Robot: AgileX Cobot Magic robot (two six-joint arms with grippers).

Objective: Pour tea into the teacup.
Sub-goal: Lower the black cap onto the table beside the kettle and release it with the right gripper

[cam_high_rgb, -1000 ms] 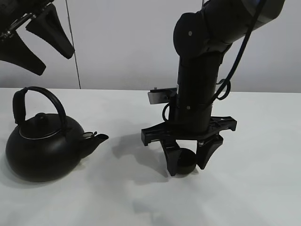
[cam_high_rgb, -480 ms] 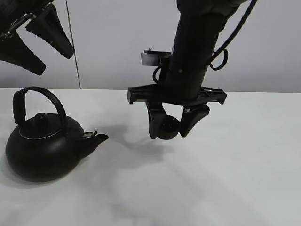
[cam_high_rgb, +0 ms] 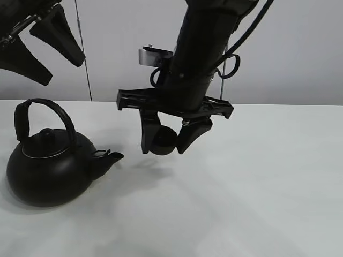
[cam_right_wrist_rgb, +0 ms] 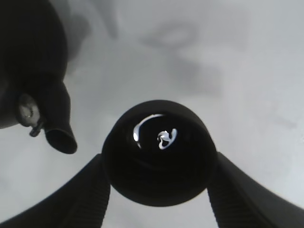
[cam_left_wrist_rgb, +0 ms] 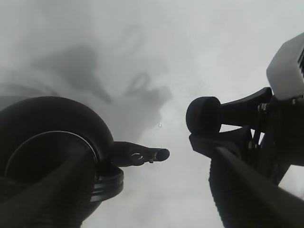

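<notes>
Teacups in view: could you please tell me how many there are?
1. The teacup is held above the table in the right gripper, near the spout of the kettle. No other is in view.

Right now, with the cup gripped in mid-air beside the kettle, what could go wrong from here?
1. The right gripper pinches the teacup only at its round sides, above the table; a slip would drop it.
2. The teacup hangs near the kettle and its spout; a sideways drift could knock them together.
3. The left gripper is open, high above the kettle, so nothing steadies it if bumped.
</notes>
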